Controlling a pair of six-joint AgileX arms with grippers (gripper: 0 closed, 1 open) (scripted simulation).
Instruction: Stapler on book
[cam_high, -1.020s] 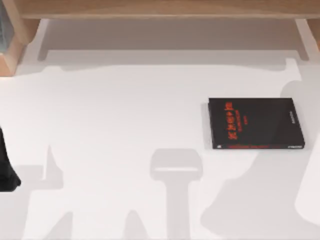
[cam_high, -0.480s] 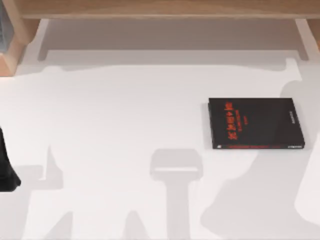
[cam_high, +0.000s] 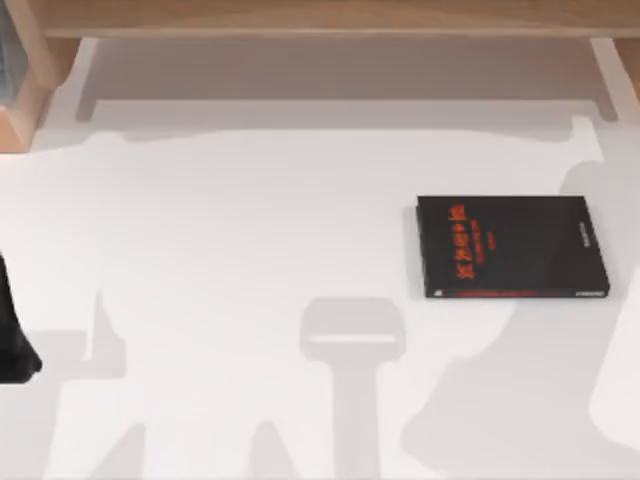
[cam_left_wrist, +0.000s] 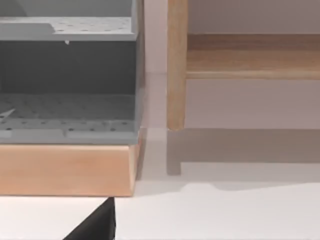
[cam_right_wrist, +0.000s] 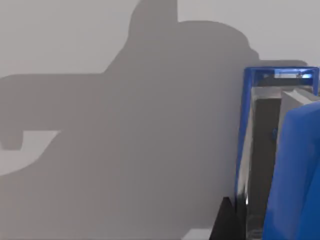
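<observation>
Book (cam_high: 511, 246) lies flat on white worktop (cam_high: 250, 230), right half, well short of right edge, red lettering toward its left side, thin red line along its near edge. Nothing seen on cover.

Stapler (cam_right_wrist: 280, 155) seen close in right wrist view, blue body with metal channel, over grey shadowed worktop; dark tip of right gripper beside it. Grip state: cannot be told.

Left arm (cam_high: 12, 335) parked at left edge of worktop. Wooden shelf frame (cam_left_wrist: 176, 65) and grey perforated tray (cam_left_wrist: 67, 75) seen in left wrist view. Left pincer state: cannot be told.
</observation>
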